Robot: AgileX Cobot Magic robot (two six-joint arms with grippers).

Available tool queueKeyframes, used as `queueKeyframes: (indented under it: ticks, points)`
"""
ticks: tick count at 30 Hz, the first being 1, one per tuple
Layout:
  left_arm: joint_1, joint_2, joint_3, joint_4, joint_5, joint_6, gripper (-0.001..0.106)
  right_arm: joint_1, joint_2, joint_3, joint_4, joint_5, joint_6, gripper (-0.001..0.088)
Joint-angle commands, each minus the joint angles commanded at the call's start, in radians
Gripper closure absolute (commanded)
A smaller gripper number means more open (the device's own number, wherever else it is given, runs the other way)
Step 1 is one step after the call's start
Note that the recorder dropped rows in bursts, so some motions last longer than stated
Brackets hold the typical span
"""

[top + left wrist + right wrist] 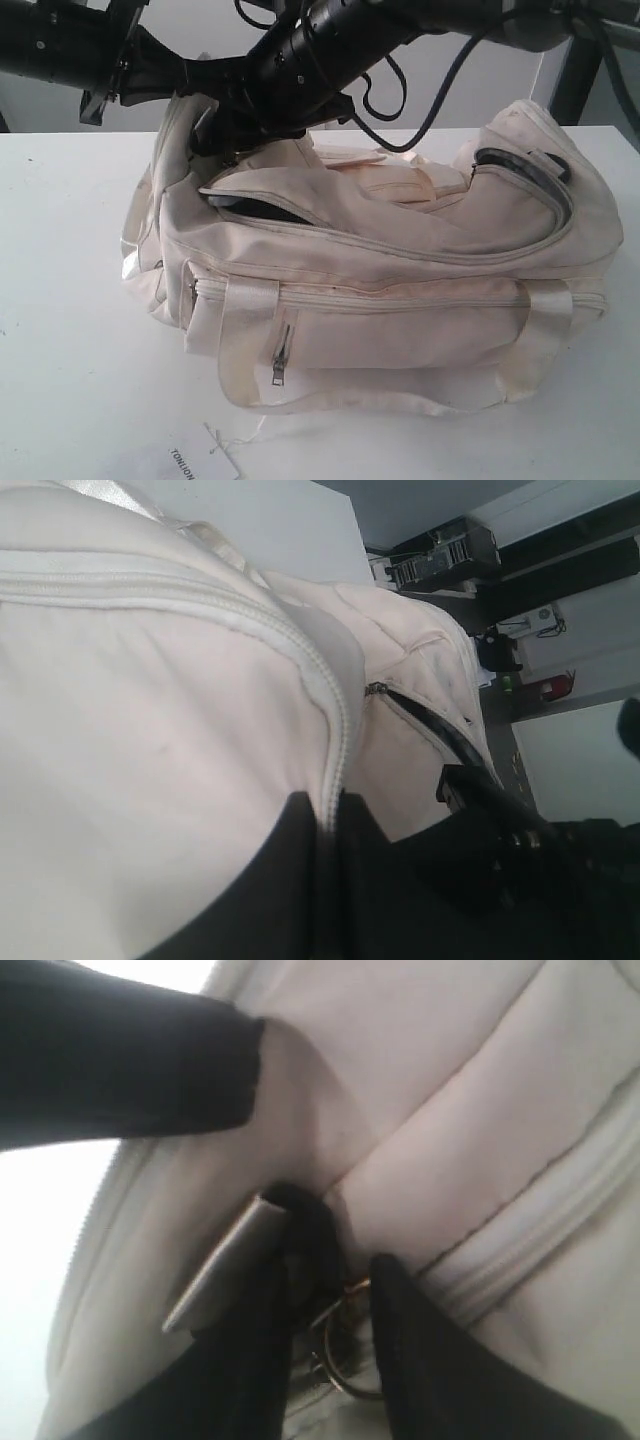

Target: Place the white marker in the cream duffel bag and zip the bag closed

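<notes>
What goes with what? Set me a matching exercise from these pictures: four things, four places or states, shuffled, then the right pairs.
1 paper tag
2 top zip
3 pocket zip pull
4 keyring

A in the gap of the right pincer
B flat on the table, in front of the bag
C gaping at one end, dark inside showing
D hanging on the bag's front

Pairs: 1-B, 2-C, 3-D, 4-A

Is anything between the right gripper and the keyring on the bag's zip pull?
Nothing visible does. In the right wrist view the keyring sits in the gap between the right gripper's spread fingers, against the bag. Whether the fingers touch it is unclear.
</notes>
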Motion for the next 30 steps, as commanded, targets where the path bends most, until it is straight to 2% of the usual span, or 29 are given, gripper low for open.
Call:
queueKeyframes:
  ticks: [10, 12, 14, 17, 22, 30]
  points:
    - [0.0, 0.0, 0.0, 0.0, 0.0, 0.002, 0.105, 0.0, 0.002, 0.0, -0.034, 0.07, 0.0, 0.059]
    - [0.0, 0.0, 0.0, 0.0, 0.0, 0.002, 0.105, 0.0, 0.002, 0.0, -0.049, 0.075, 0.0, 0.0613]
    - [0.0, 0.0, 0.0, 0.0, 0.0, 0.002, 0.105, 0.0, 0.002, 0.0, -0.049, 0.075, -0.002, 0.0687]
    - [0.0, 0.0, 0.0, 0.0, 0.0, 0.002, 0.105, 0.0, 0.002, 0.0, -0.049, 0.07, -0.01, 0.0868]
    - [0.0, 0.0, 0.0, 0.012, -0.013, 0.035, 0.105, 0.0, -0.005, 0.0, -0.049, 0.07, -0.01, 0.0868]
    - [0.0, 0.0, 0.0, 0.103, -0.065, 0.035, 0.105, 0.0, -0.064, 0.0, -0.041, 0.102, -0.01, 0.0868]
